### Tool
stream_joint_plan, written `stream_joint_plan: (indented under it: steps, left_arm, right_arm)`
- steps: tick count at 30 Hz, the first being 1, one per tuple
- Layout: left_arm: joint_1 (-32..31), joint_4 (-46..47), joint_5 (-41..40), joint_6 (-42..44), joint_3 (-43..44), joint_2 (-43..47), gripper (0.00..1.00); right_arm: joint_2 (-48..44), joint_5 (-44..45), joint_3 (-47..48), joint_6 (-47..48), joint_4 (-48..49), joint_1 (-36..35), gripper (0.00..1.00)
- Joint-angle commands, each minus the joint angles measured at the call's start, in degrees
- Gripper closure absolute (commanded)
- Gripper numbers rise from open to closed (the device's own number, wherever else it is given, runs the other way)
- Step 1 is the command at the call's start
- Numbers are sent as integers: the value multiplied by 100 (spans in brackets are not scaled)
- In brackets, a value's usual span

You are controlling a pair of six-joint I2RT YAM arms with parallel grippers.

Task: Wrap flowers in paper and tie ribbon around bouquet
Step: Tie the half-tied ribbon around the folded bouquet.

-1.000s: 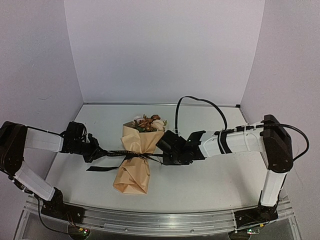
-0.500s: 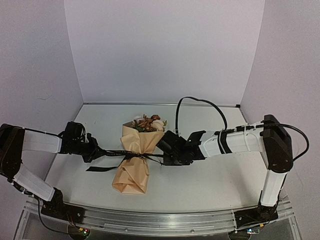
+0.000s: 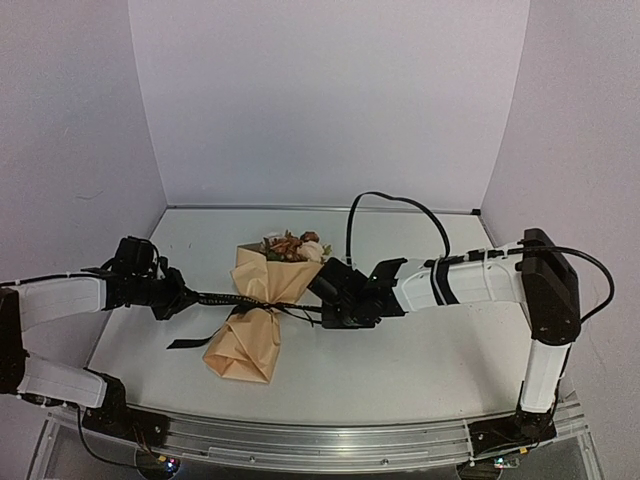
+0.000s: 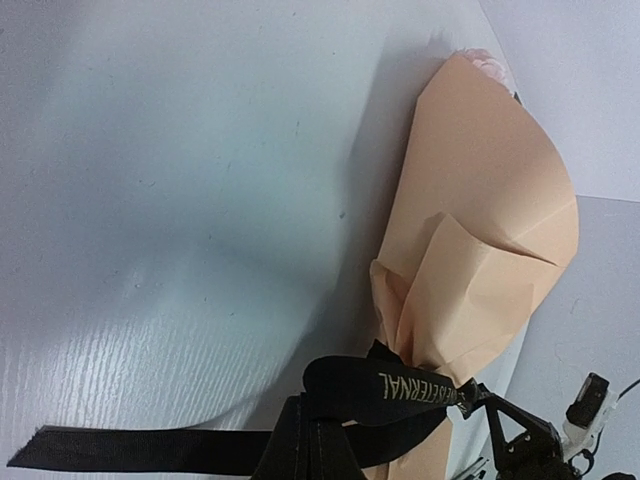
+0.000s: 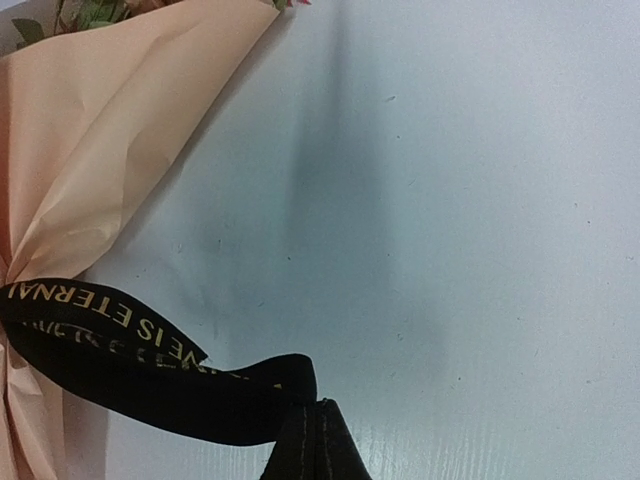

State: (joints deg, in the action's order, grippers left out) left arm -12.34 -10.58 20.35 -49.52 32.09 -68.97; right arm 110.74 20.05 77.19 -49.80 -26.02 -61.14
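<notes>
The bouquet [image 3: 252, 325] lies on the white table, tan paper [image 4: 490, 230] pinched at its waist, and the flowers [image 3: 293, 245] show at the far, wider end. A black lettered ribbon [image 3: 230, 299] is looped round the waist and stretched taut to both sides. On the left, my left gripper [image 3: 186, 297] is shut on one ribbon end [image 4: 400, 385]. To the right of the bouquet, my right gripper [image 3: 322, 312] is shut on the other end [image 5: 150, 375]. A loose ribbon tail [image 3: 190, 340] trails on the table. In the right wrist view the paper [image 5: 100, 130] fills the left side.
A black cable [image 3: 400, 205] arches above the right arm. Pale walls close the table at the back and both sides. An aluminium rail [image 3: 320, 440] runs along the near edge by the arm bases.
My left gripper has pulled further left with its ribbon end. The bouquet slid and turned to the left, and the right gripper followed slightly left.
</notes>
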Motion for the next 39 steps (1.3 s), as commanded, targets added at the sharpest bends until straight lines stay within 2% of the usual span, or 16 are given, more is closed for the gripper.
stream_joint_plan:
  steps: [1,13,39]
  left_arm:
    - [220,-200,-1083,-98,-117,132,100]
    - [223,156,-794,-322,-537,-212,100]
    - [19,437,-669,-946,-786,-13,100]
  right_arm:
    - [14,671,-168,-178,-1068,214,100]
    - [-169,794,-456,-363,-1192,386,100]
    - [-716,762,-1234,-1210,-1272,971,100]
